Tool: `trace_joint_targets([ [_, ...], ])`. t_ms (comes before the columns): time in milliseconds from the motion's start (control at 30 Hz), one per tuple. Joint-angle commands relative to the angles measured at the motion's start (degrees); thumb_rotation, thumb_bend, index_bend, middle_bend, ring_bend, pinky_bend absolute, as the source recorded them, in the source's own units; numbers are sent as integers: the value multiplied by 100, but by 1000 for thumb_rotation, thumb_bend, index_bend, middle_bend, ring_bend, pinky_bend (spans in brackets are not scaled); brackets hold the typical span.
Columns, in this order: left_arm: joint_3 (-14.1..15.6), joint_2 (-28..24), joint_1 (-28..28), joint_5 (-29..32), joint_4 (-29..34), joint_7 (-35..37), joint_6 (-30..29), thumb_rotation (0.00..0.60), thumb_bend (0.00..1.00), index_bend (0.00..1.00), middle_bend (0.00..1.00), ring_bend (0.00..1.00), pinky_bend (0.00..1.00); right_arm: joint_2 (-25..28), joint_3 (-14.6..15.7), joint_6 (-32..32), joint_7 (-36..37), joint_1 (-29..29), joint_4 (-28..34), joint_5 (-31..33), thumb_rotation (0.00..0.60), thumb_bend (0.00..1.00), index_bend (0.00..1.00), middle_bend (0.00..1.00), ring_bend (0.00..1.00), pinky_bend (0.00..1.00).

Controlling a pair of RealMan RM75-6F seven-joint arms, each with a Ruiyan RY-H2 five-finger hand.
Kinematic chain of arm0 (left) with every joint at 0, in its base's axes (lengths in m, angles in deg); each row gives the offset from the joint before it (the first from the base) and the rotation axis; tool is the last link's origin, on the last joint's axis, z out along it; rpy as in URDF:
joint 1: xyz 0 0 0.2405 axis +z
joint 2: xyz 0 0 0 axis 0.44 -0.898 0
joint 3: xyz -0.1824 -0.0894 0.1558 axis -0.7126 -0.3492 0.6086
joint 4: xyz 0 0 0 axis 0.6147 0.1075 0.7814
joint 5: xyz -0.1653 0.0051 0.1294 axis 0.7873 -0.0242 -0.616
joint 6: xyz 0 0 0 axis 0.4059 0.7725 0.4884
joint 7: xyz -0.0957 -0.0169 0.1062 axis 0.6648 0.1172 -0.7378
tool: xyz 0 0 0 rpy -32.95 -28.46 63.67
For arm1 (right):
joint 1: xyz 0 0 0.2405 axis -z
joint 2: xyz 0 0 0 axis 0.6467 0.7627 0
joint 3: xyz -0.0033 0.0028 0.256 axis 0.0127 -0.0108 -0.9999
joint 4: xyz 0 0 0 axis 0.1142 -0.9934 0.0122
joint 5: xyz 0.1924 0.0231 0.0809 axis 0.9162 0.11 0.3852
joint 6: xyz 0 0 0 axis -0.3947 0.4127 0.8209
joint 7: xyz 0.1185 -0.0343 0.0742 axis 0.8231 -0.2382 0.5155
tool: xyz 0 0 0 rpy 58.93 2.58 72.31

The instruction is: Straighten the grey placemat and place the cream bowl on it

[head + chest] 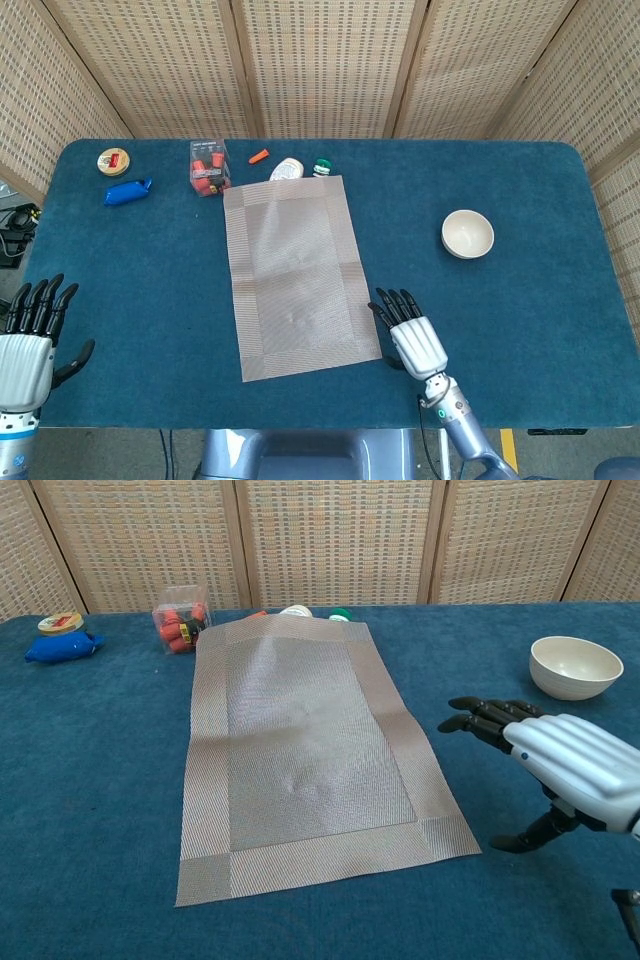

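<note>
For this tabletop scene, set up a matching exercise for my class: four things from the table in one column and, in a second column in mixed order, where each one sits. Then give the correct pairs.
Things
1. grey placemat
2. cream bowl
3. blue object
4. right hand

Places
A. far-left part of the table, below a round yellow-lidded tin
B. right of the placemat, standing alone on the blue cloth
C. near edge of the table, just right of the placemat's near right corner
D. middle of the table, its far edge by a clear box of orange items

Pairs: 1-D, 2-B, 3-A, 4-C
</note>
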Motion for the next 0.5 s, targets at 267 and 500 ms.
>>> trace_joint_targets([
  [267, 2, -8, 7, -28, -2, 37, -2, 600, 286, 69, 0, 0, 0, -25, 104, -51, 132, 100, 73, -133, 600, 0, 155, 0, 0, 72],
  [500, -7, -5, 10, -30, -15, 53, -4, 600, 287, 72, 0, 0, 0, -147, 107, -134, 156, 112, -10, -168, 600, 0, 155, 0, 0, 72],
])
